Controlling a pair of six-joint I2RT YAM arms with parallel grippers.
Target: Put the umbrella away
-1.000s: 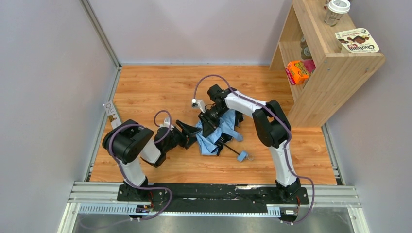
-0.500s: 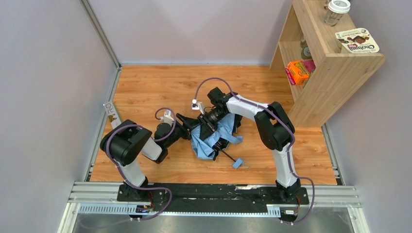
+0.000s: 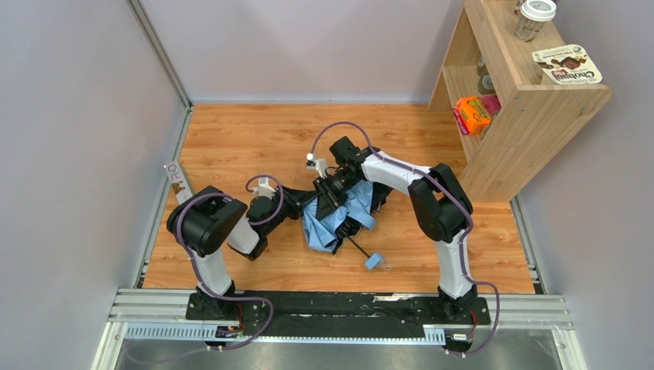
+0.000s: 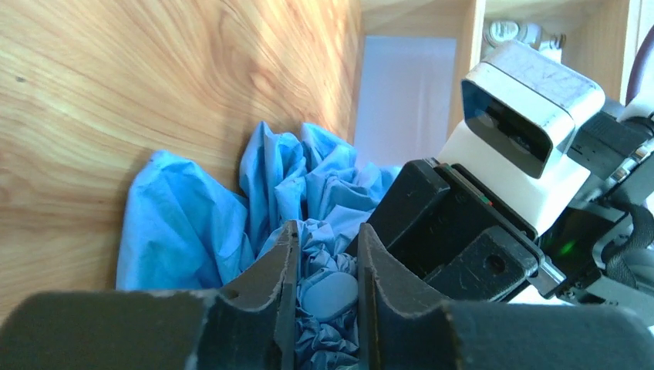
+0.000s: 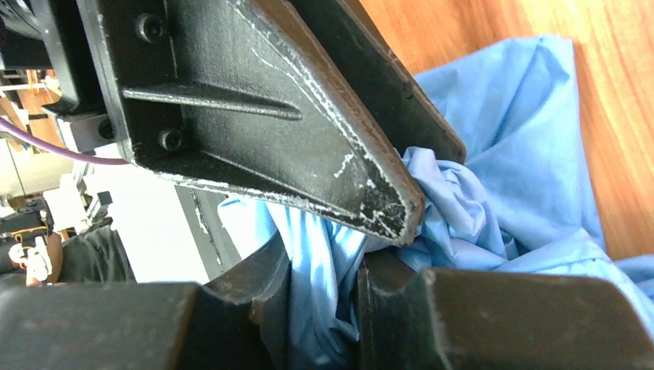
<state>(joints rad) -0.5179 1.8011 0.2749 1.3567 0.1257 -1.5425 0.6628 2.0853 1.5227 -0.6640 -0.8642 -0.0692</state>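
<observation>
Looking from above, we see the umbrella (image 3: 322, 225) lying crumpled on the wooden table (image 3: 231, 146), directly under the place where the two pincers meet. The left pincer (image 3: 307, 202) reaches it from its own left side and the right pincer (image 3: 327, 199) from the far side. Their tips are just beside each other at the far edge of the blue canopy (image 3: 312, 230), and most of the fabric spreads out on the near side of both. In the left wrist view the fingers (image 4: 281, 266) of the left pincer are almost together. Bunched blue fabric and a small rounded pale blue part of the umbrella are squeezed between them, so we say this pincer is clenched on the umbrella. More fabric lies loose to the left of these fingers, and the black body of the right pincer stands just to their right. In the right wrist view a fold of the canopy runs down between the right pincer's fingers (image 5: 258, 289), which grasp it as well. The black finger of the left pincer crosses just above them. The dark shaft (image 3: 356, 247) sticks out from the fabric on the near right of both pincers, and the handle (image 3: 373, 260) at its end rests on the table, apart from them.
</observation>
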